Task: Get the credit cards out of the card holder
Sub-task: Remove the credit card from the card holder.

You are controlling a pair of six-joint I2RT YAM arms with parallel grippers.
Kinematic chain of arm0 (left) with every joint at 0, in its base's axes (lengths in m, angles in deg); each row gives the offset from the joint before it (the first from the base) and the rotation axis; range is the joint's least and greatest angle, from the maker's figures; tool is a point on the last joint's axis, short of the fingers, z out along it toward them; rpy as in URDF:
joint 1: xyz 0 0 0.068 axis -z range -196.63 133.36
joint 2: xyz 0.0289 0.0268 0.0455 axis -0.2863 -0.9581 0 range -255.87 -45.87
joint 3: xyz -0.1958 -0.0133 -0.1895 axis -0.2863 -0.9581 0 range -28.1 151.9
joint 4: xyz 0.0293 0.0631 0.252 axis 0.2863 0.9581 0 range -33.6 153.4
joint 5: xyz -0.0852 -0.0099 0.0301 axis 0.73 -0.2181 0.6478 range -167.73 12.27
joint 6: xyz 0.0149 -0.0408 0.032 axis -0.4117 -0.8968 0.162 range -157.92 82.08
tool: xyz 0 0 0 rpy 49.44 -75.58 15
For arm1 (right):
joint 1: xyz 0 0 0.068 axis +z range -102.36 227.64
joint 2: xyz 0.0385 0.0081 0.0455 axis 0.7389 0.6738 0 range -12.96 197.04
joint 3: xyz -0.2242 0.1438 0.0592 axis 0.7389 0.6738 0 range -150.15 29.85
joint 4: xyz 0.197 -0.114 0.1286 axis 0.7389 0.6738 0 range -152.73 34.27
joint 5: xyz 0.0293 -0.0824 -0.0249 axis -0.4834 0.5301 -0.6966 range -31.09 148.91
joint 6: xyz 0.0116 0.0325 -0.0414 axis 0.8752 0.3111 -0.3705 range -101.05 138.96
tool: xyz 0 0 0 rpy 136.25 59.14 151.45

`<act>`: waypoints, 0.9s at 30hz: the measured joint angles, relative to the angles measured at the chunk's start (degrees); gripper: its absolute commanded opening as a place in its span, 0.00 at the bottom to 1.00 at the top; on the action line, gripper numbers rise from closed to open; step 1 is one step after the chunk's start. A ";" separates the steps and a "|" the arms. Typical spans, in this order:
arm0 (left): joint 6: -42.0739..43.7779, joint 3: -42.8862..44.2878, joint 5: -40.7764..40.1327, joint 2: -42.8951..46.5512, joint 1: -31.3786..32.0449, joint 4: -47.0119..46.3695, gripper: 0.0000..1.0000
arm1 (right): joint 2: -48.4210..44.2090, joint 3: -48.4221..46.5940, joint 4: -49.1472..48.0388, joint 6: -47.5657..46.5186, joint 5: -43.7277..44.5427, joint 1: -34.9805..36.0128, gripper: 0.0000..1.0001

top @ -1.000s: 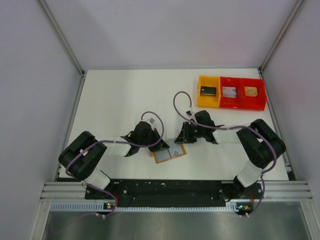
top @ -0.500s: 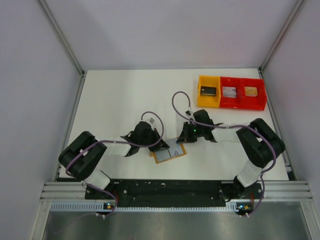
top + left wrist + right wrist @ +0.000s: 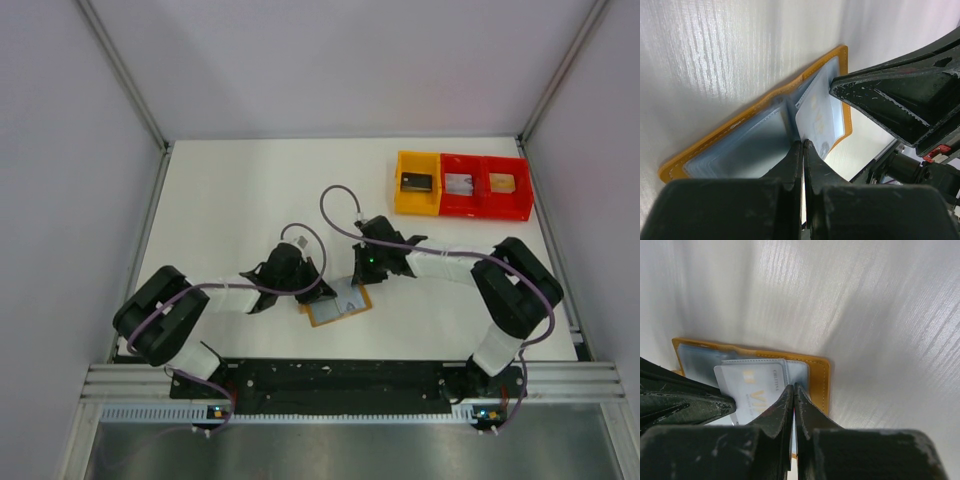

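My right gripper [image 3: 793, 386] has its tips pressed together on the near corner of the credit card [image 3: 752, 382], though I can't tell if it's nipped between them. It's light, stiff and slick, so I want its bare edge, just beyond my tips, sticking out of the soft card holder [image 3: 819, 377] underneath. Opposite, my left gripper [image 3: 802, 145], also closed tight, presses on the holder's fold.

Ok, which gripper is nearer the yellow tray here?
Right. The right gripper is at the card holder's right part, down-left of the yellow tray. The left gripper is at the holder's left part, farther from the tray.
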 measured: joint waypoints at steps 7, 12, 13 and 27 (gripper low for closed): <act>0.57 -0.13 -0.87 1.44 0.00 2.12 0.00 | 0.42 -2.08 3.39 -0.35 5.03 1.92 0.00; 0.87 -0.15 -1.07 1.44 0.00 2.32 0.00 | -1.33 -0.79 2.95 -1.92 5.53 1.90 0.00; 0.90 -0.15 -1.07 1.42 0.00 2.32 0.00 | -2.16 -0.15 3.21 -2.32 5.92 1.86 0.00; 1.84 0.17 -1.25 1.40 0.00 3.02 0.00 | -6.27 2.71 2.10 -5.46 -0.15 1.75 0.15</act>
